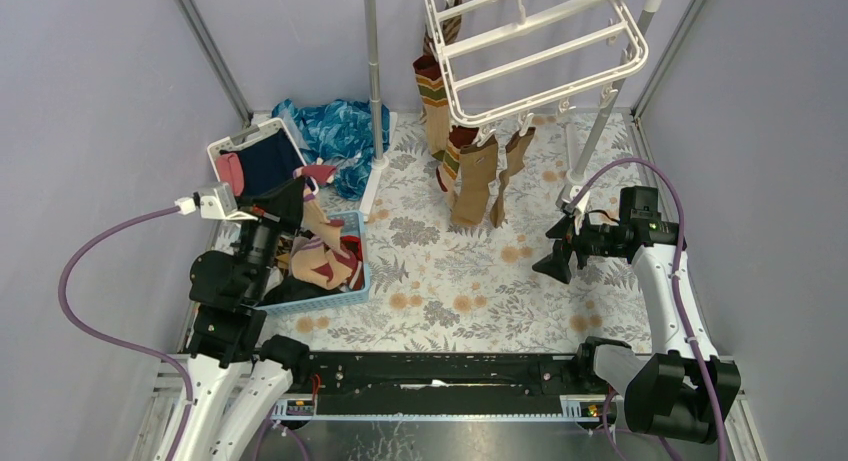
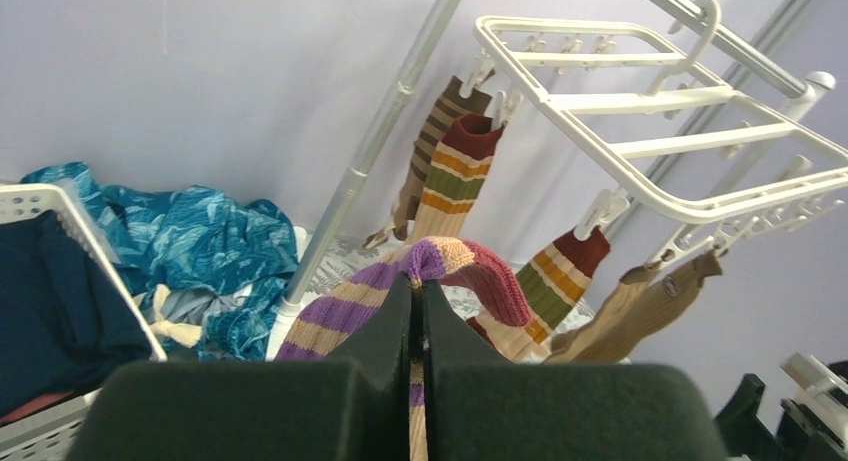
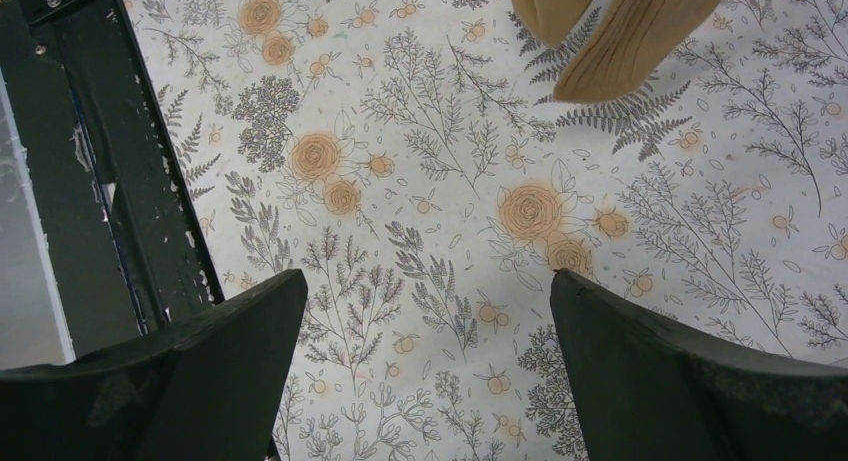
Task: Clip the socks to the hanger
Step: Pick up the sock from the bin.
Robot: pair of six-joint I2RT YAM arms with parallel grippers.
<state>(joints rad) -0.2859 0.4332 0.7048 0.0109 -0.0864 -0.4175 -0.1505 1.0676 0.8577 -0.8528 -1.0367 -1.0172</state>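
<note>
Right now my left gripper [image 2: 417,296] is pinched tight on a purple-and-tan striped sock [image 2: 450,259], lifted above the blue basket [image 1: 330,299] at the table's left side. My right gripper [image 3: 428,281] hangs over bare floral cloth [image 3: 420,161] with its jaws spread wide and nothing between them. The hanger [image 2: 640,99] sits high at the far side. Several socks [image 1: 474,181] are clipped under its left and near edges, their toes dangling close to the cloth. Between the basket and the right arm the cloth lies open. The rack pole [image 1: 376,81] stands just left of the hanger, and pale lavender walls [image 1: 90,131] close in on both sides. A small dark mark on one tan sock [image 2: 640,306] is too small to read.
</note>
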